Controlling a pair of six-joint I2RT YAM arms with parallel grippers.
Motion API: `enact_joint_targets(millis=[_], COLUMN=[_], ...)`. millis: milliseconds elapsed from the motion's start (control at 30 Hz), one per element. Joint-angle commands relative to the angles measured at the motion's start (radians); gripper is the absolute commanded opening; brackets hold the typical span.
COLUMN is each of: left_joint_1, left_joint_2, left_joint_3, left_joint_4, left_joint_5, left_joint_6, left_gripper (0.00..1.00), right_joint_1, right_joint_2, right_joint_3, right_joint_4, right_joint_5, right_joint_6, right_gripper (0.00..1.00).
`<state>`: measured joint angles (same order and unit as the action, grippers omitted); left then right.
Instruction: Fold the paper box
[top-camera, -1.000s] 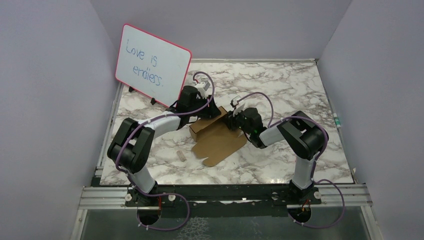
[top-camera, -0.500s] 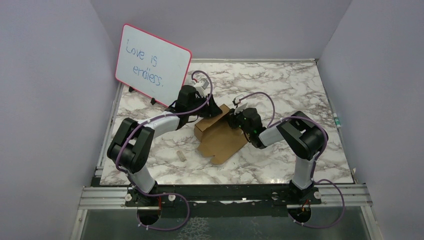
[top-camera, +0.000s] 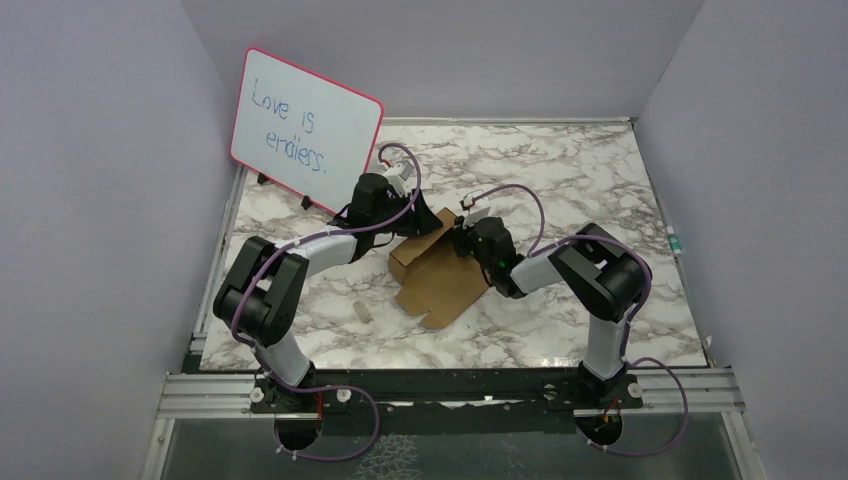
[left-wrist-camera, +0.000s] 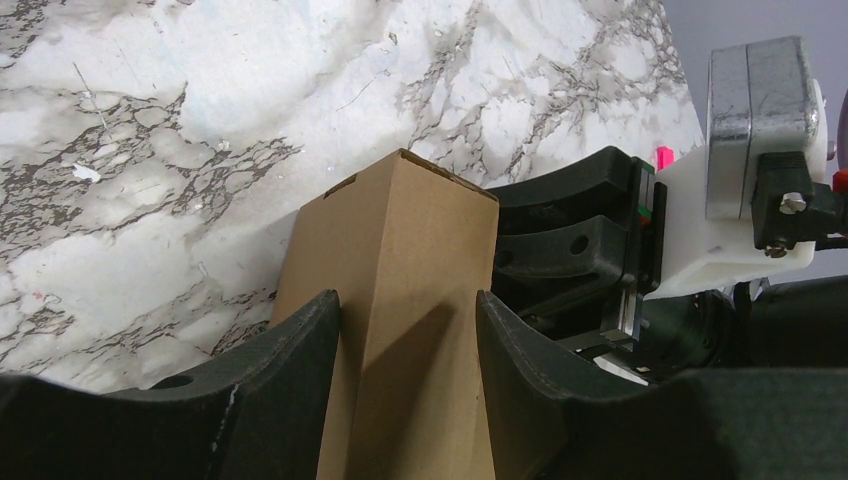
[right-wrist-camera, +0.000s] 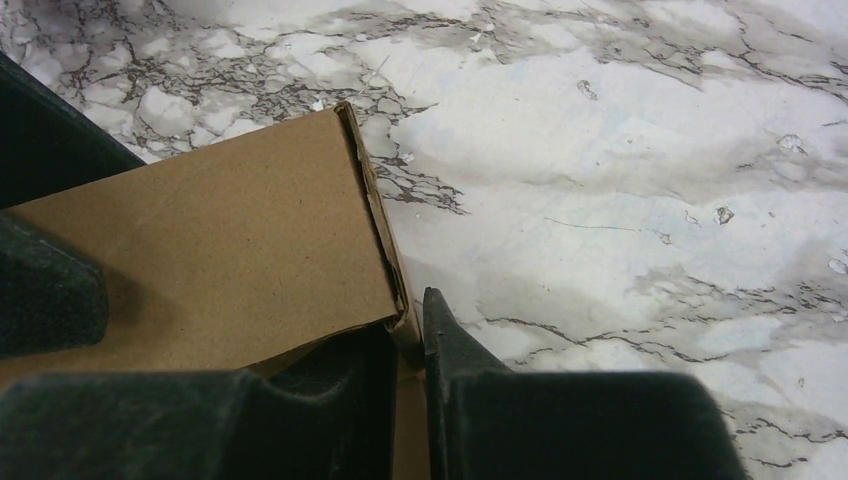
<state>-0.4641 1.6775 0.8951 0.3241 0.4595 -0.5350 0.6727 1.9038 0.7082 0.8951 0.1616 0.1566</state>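
Near bench (top-camera: 560, 170) centre, a bit toward the near-left corner, sits the paper box (top-camera: 440, 270), part-formed. My L gripper (left-wrist-camera: 405, 310) is clamped across the raised section: cardboard fills the gap btwn the jaws and both sides look to be in contact. My R gripper (right-wrist-camera: 405, 335) is nearly closed on a thin cardboard edge at the box's right end. It looks like a pinch on one wall or flap, tho the wrist view is too tight to be sure which.

Progress, as I judge it: approx. halfway. Far side is stood up into a squared tube shape w/ walls upright. The big panel toward the near edge lies flat on the bench, its flaps and notches not yet folded. Left to do: bring that panel up and over, tuck the flaps, close the ends.

Whiteboard (top-camera: 305, 125) stands at the far-left corner, well apart. Small tan scrap (top-camera: 362, 310) lies just left of the box, not involved.
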Motion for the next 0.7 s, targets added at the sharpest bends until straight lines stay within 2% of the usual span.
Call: enact_joint_targets(millis=[0,333,467,667], left_joint_1=[-0.016,-0.016,-0.015,-0.015], left_joint_2=[-0.034,-0.068,-0.089,-0.165], left_joint_3=[-0.026,-0.047,-0.034,0.008], left_joint_4=[-0.007,-0.045,-0.11,-0.262], left_joint_5=[0.102,0.055,-0.022,-0.215], left_joint_6=[-0.03,-0.006,0.026,0.097], left_gripper=[0.53,0.53,0.55,0.61], right_joint_1=[0.001,0.001,0.001,0.001], right_joint_2=[0.017,0.001,-0.006,-0.064], right_joint_3=[0.029,0.02,0.01,-0.041], right_joint_4=[-0.004,0.052,0.068,0.047], right_joint_5=[0.107,-0.005,-0.056,-0.065], right_joint_6=[0.051,0.068,0.03,0.008], right_gripper=[0.15,0.21,0.32,0.49])
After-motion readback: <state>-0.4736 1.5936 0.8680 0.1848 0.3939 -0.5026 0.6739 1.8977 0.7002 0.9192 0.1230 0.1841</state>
